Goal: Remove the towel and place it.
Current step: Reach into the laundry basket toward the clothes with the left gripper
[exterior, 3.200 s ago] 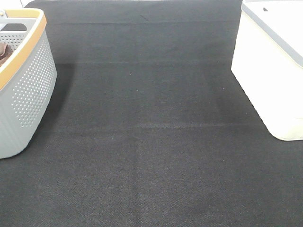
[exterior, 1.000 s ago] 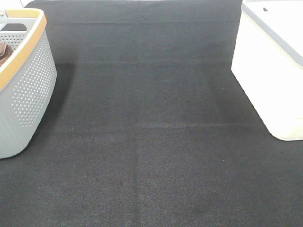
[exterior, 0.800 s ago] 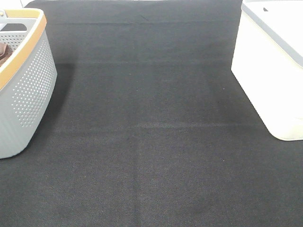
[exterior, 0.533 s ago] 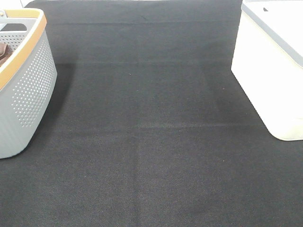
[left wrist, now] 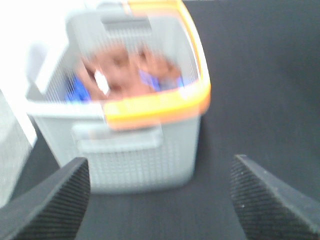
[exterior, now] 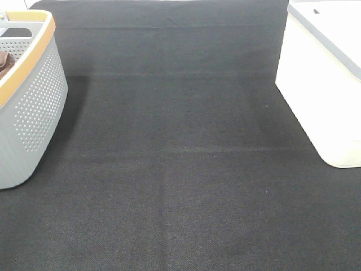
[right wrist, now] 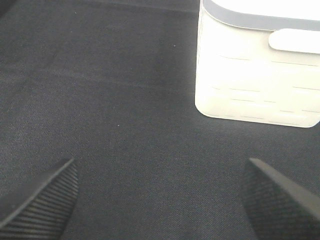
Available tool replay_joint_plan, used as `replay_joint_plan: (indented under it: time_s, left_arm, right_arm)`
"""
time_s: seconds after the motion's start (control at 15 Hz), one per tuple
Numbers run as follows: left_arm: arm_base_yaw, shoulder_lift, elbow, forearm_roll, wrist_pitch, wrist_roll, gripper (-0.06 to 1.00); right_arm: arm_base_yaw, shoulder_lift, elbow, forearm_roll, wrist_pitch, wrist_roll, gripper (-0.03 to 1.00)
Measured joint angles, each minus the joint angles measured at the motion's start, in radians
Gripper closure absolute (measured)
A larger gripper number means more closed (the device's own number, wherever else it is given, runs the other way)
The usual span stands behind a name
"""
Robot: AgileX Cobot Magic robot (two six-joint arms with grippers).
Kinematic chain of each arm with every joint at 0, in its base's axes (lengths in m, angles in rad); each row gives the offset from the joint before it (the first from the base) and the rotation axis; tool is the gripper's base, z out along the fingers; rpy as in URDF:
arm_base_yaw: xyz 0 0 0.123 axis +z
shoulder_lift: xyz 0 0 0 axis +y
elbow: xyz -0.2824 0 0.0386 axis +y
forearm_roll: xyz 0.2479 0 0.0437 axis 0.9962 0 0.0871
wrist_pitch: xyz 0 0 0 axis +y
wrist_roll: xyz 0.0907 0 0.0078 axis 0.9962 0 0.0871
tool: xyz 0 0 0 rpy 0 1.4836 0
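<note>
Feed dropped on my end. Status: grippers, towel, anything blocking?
Left gripper open, empty, facing the grey basket. Right gripper open, empty, near the white bin. Towel in basket, ungrasped. No obstruction seen.

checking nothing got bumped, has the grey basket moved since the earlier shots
No. The grey basket keeps the same spot at the left edge, with the same gap to the white bin across the black mat.

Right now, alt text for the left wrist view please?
Blurred view of a grey perforated basket with an orange rim, holding a crumpled reddish-brown towel and something blue. It stands on a black mat, beyond the open left hand, which holds nothing.
</note>
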Motion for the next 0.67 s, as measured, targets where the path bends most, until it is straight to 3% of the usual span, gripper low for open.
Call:
replay_joint_plan:
  time_s: [0.2, 0.33, 0.47, 0.67]
  left_arm:
    - [0.0, 0.171, -0.005, 0.23, -0.296, -0.293, 0.21]
    - [0.0, 0.351, -0.031, 0.34, -0.399, -0.445, 0.21]
    - [0.0, 0.552, -0.09, 0.383, -0.406, -0.505, 0.21]
    - [0.0, 0.917, -0.299, 0.393, -0.206, -0.513, 0.21]
  right_arm:
    - [0.0, 0.0, 0.0, 0.0, 0.0, 0.0, 0.14]
    - [0.0, 0.0, 0.0, 0.0, 0.0, 0.0, 0.14]
    - [0.0, 0.0, 0.0, 0.0, 0.0, 0.0, 0.14]
    - [0.0, 0.0, 0.0, 0.0, 0.0, 0.0, 0.14]
